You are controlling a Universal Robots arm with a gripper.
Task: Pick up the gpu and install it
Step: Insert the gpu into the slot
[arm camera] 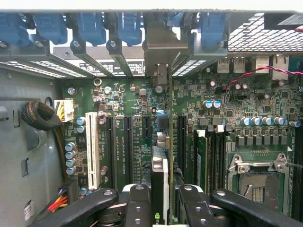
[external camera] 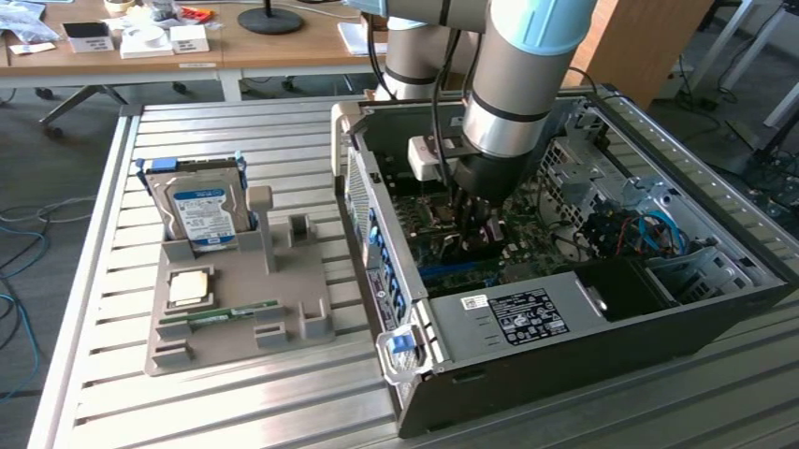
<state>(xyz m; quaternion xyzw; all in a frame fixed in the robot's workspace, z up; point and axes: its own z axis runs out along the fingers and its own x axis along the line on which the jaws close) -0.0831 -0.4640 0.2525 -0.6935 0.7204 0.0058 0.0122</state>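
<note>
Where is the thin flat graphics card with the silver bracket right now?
Inside the open black computer case at the exterior view's right, the thin flat graphics card stands edge-on, held by the gripper over the green motherboard.

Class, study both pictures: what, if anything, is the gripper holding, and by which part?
The gripper holds the gpu, edge-on over the motherboard, pinched across its two flat faces at the edge facing away from the board.

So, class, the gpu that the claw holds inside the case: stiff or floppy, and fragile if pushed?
Probably stiff: the gpu stands straight, edge-on, in the claw without sagging. Likely fragile under sideways pushes, being so thin. Apt to tip if released on that narrow edge.
</note>
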